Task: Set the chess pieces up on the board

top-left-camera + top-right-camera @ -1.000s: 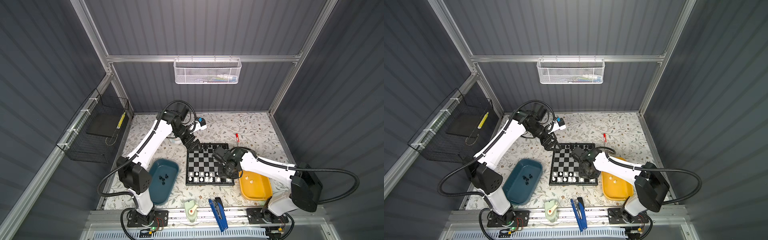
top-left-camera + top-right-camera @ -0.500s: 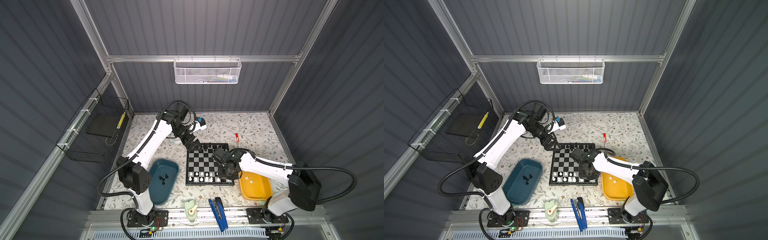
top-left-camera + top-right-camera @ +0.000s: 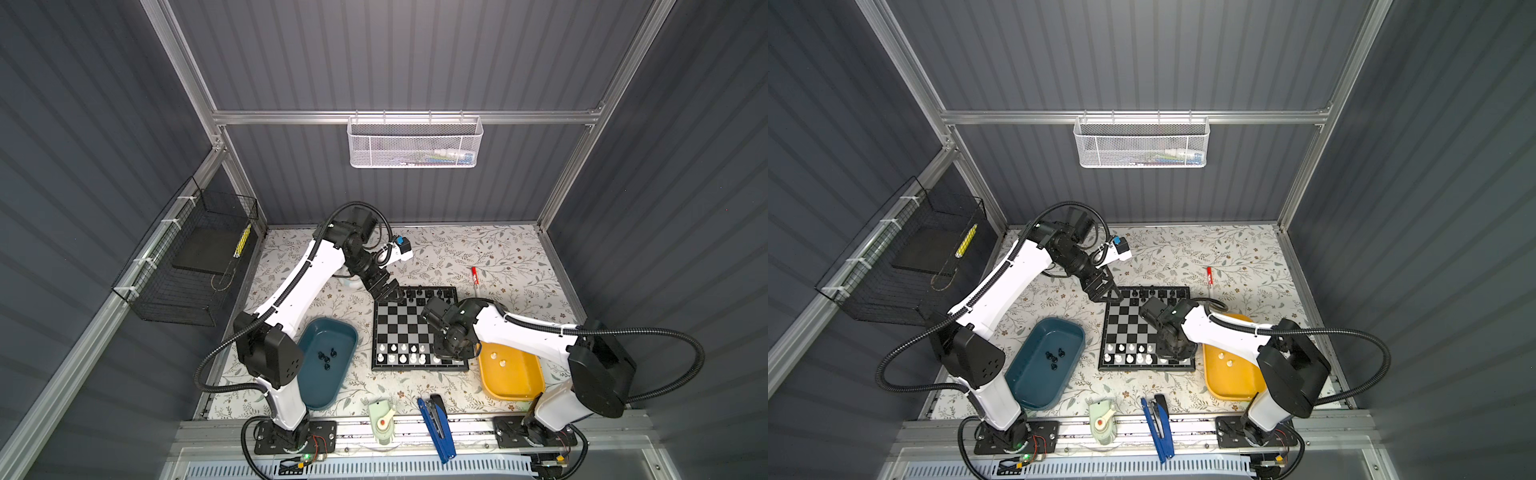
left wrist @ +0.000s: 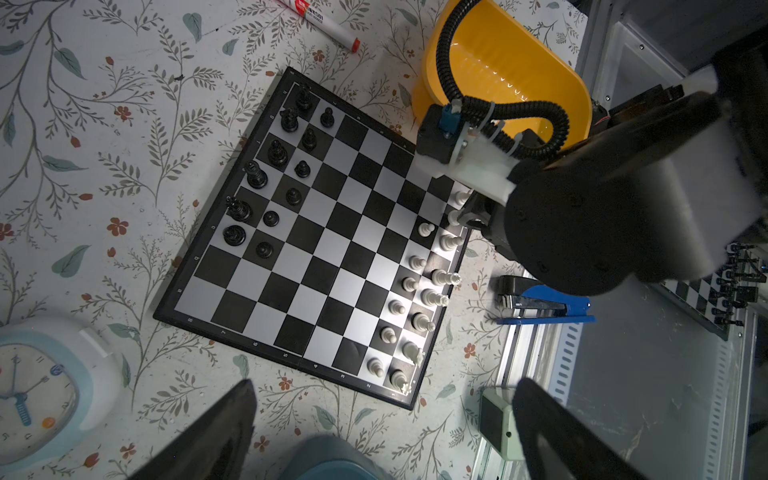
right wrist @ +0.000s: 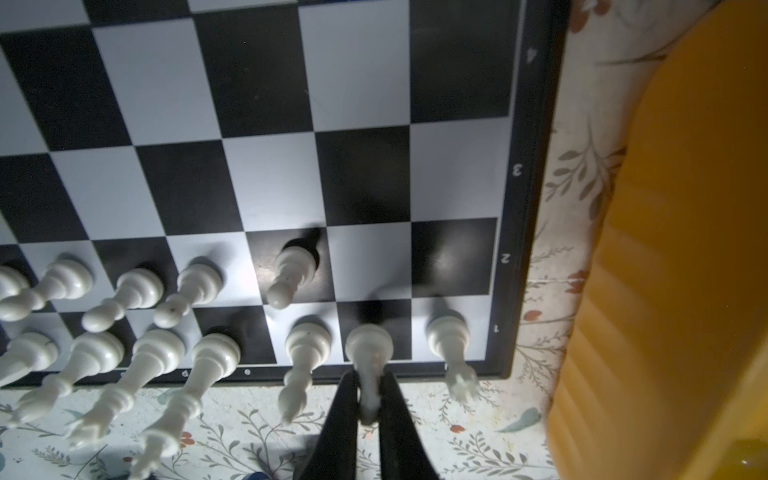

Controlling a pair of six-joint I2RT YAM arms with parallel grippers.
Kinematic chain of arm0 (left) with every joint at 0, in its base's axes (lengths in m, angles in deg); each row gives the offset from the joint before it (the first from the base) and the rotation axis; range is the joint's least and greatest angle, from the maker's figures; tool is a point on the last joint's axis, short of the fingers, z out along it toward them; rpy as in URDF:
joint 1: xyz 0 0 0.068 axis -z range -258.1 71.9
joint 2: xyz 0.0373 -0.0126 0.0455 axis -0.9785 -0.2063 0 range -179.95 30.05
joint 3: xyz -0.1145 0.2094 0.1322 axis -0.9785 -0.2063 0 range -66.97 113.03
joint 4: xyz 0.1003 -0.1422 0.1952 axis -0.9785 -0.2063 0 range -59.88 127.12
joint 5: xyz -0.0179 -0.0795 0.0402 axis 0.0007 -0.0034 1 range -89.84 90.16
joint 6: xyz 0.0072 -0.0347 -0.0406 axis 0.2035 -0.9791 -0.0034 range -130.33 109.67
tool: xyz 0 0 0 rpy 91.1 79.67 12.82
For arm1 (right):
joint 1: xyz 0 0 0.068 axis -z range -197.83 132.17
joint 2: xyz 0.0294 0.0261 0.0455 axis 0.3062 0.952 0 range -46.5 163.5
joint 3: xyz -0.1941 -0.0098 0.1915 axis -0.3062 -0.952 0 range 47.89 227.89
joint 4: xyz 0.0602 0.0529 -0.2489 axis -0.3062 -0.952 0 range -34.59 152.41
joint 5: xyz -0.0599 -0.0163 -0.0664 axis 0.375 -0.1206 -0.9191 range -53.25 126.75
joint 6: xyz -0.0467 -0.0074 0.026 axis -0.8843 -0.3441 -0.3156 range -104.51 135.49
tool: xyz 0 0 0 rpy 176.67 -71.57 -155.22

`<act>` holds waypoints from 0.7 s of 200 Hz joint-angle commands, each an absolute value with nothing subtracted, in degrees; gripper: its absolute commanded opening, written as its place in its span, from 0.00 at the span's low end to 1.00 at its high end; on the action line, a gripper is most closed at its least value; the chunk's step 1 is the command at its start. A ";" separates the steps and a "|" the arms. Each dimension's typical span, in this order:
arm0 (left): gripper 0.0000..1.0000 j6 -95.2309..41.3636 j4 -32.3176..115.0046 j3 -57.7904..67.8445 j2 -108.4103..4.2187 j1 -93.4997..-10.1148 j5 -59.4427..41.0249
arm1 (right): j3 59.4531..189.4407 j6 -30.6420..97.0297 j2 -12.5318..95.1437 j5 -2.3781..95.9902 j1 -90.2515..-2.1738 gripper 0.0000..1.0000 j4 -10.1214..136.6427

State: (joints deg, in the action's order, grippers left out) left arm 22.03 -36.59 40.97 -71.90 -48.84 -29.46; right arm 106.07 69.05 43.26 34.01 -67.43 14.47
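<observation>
Between the fingers of the right pincer a white chess piece is pinched, its base on the board's edge row, a white rook just beside. Over the opposite corner the left pincer hangs spread wide.

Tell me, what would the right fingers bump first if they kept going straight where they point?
The white chess piece pinched between the right fingers. It seems to stand on a dark edge square of the board, so pushing on would probably press it down.
</observation>
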 commanded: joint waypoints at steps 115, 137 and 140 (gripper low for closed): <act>0.97 21.31 -37.19 40.14 -71.20 -48.74 -30.29 | 104.49 69.20 44.47 34.98 -67.66 0.15 14.34; 0.97 21.40 -37.07 39.99 -71.14 -48.74 -30.17 | 104.47 69.32 44.47 35.08 -67.66 0.15 14.45; 0.97 21.45 -37.11 39.99 -71.19 -48.74 -30.16 | 104.49 69.31 44.47 35.09 -67.66 0.15 14.43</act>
